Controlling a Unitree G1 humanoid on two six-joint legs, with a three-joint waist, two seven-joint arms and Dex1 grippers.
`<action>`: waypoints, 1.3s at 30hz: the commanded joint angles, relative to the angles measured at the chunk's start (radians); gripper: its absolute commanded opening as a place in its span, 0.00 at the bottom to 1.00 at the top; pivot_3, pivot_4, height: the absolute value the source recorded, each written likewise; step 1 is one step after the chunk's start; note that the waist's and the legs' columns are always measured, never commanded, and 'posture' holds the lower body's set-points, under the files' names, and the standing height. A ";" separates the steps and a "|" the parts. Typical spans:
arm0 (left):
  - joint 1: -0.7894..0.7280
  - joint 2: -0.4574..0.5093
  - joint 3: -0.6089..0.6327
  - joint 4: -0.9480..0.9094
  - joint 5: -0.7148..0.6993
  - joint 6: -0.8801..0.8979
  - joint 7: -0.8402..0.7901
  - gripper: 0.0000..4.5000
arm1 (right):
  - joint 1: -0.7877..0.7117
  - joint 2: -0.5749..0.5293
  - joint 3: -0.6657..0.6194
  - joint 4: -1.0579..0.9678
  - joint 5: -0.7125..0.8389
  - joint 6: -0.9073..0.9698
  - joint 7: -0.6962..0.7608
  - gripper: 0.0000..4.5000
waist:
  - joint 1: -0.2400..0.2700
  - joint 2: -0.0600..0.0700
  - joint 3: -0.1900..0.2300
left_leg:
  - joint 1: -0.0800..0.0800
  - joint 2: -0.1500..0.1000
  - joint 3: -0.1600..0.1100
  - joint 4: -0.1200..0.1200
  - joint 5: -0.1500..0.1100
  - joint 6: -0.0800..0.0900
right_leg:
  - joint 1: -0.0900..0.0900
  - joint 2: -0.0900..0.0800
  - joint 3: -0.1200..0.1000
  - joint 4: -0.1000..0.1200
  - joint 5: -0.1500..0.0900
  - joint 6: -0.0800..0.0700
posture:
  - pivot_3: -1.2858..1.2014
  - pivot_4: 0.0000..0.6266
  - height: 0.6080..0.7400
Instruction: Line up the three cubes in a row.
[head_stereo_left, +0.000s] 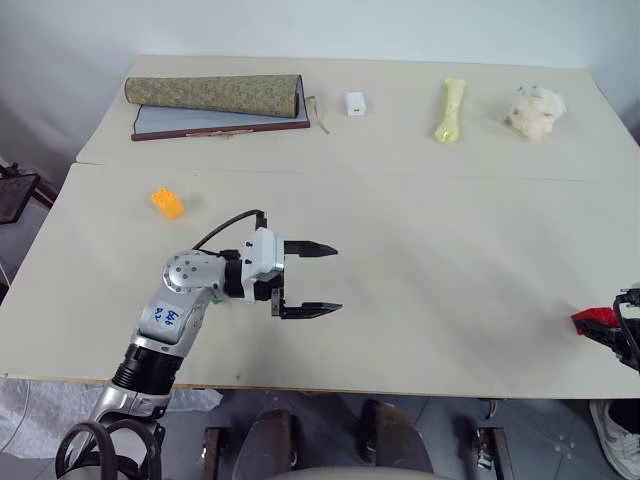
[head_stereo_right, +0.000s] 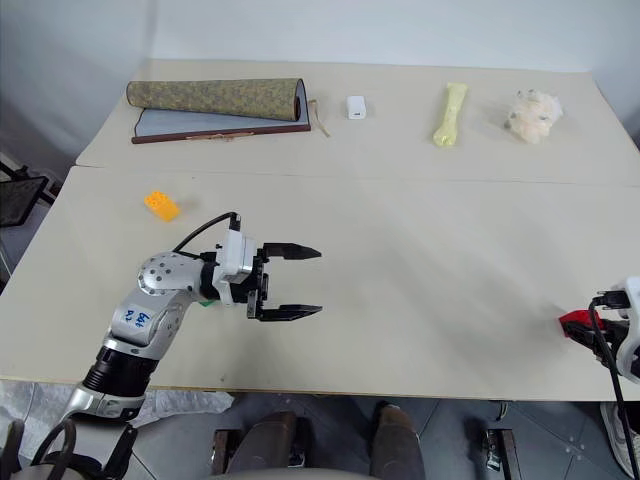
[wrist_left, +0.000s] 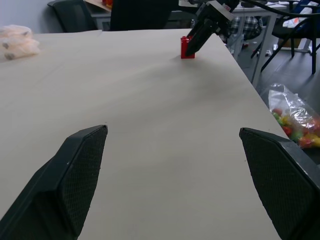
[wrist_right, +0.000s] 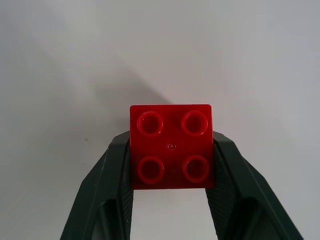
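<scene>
- Right gripper (wrist_right: 171, 150) has its two fingers clamped on the sides of the red cube (wrist_right: 171, 146), studs facing up at the camera; in the head views that's down at the far right edge of the frame, near the front lip of the table (head_stereo_left: 450, 280)
- Left gripper (head_stereo_left: 307, 280) is spread wide with nothing in it, hanging over the lower-left middle of the tabletop
- Orange-yellow cube (head_stereo_left: 167, 203) sits alone at left of centre; a speck of green peeks out beside the left arm, might be the green cube, can't say for sure
- If it were me: lift the red one straight up so it doesn't twist in the pads, carry it toward the orange one, set it down flat and square
- Surface is plain pale tabletop, two tables butted together; along the top of the frame there's a rolled mat (head_stereo_left: 214, 95), small white box (head_stereo_left: 355, 103), a yellow bone toy (head_stereo_left: 450, 110) and a fluffy white thing (head_stereo_left: 535, 110)
- Wrist view shows office chairs and a bag of colourful bits on the floor
</scene>
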 joint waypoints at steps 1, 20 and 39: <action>0.010 0.022 0.040 -0.025 -0.001 -0.018 0.003 1.00 | -0.064 -0.076 0.065 -0.049 -0.005 -0.159 0.184 0.34 | -0.001 0.000 0.000 | 0.000 0.000 0.000 0.000 0.000 0.000 | 0.000 0.000 0.000 0.000 0.000 0.000 | 0.52 0.24 1.00; 0.310 0.159 0.291 -0.200 -0.050 0.045 0.138 1.00 | -1.173 0.222 1.100 0.527 -0.492 -0.688 0.859 0.34 | -0.028 -0.003 0.002 | -0.014 0.001 -0.009 0.005 0.001 -0.001 | -0.007 0.000 -0.010 -0.001 0.000 -0.001 | 0.52 0.24 1.00; 0.379 0.165 0.485 -0.219 -0.085 0.040 0.246 1.00 | -1.102 0.267 0.858 0.613 -0.408 -0.974 0.925 0.98 | -0.050 -0.003 0.002 | -0.012 0.002 -0.010 0.008 0.001 -0.003 | -0.006 -0.001 -0.013 0.003 0.000 -0.002 | 0.52 0.24 1.00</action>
